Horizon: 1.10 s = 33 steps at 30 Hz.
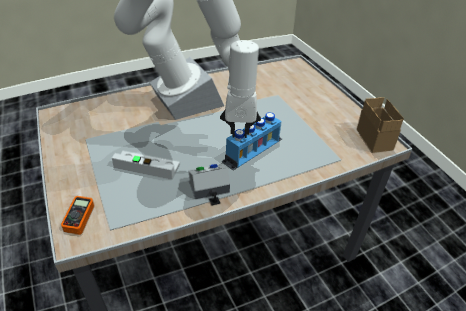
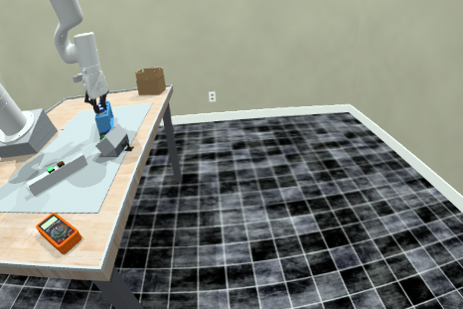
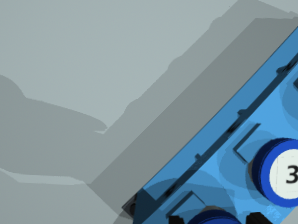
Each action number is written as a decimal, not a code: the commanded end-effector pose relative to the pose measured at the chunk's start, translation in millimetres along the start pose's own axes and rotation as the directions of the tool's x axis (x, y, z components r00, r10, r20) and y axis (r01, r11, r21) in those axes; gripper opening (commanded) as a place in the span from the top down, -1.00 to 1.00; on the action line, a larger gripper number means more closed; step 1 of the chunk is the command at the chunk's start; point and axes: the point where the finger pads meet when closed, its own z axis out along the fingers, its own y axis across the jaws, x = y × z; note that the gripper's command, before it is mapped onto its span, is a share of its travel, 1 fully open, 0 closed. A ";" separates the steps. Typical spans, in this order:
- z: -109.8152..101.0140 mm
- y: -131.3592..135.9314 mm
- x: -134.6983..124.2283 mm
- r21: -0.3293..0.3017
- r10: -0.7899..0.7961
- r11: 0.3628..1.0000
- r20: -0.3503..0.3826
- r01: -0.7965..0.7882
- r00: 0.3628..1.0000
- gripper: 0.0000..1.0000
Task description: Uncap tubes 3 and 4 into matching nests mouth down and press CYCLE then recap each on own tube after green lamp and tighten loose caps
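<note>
My gripper [image 1: 239,131] [image 2: 100,109] [image 3: 216,219] points down, open around the cap of tube 4, the end tube nearest the key housing. That cap [image 3: 214,215] is at its tube's place; its thread is hidden. The cap of tube 3 [image 1: 252,129] [image 3: 286,172] is beside it. The caps of tube 2 [image 1: 260,123] and tube 1 [image 1: 270,116] are also on the blue decapping station [image 1: 242,157] [image 2: 104,124]. The white cap tray [image 1: 145,166] [image 2: 59,175] shows no caps; its green lamp [image 1: 136,159] [image 2: 51,169] is bright, its amber lamp [image 1: 147,161] [image 2: 61,164] dark.
The grey housing [image 1: 210,182] [image 2: 114,143] with the green key [image 1: 200,168] and blue key [image 1: 214,166] stands close to the station. An orange multimeter [image 1: 78,214] [image 2: 59,232] lies at one table corner, and a cardboard box [image 1: 378,128] [image 2: 150,81] stands at another.
</note>
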 end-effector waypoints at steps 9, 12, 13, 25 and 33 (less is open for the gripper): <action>-0.5 0.4 -0.5 0.004 0.098 0.995 -0.004 -0.098 0.995 1.00; -0.4 0.5 -0.5 0.004 0.245 0.969 -0.004 -0.245 0.969 1.00; -0.3 0.4 -0.5 0.004 0.293 0.956 -0.004 -0.293 0.956 1.00; 0.1 0.5 -0.5 0.006 0.716 0.698 -0.001 -0.716 0.698 1.00; 0.4 0.5 -0.5 0.006 0.912 0.411 0.001 -0.912 0.411 1.00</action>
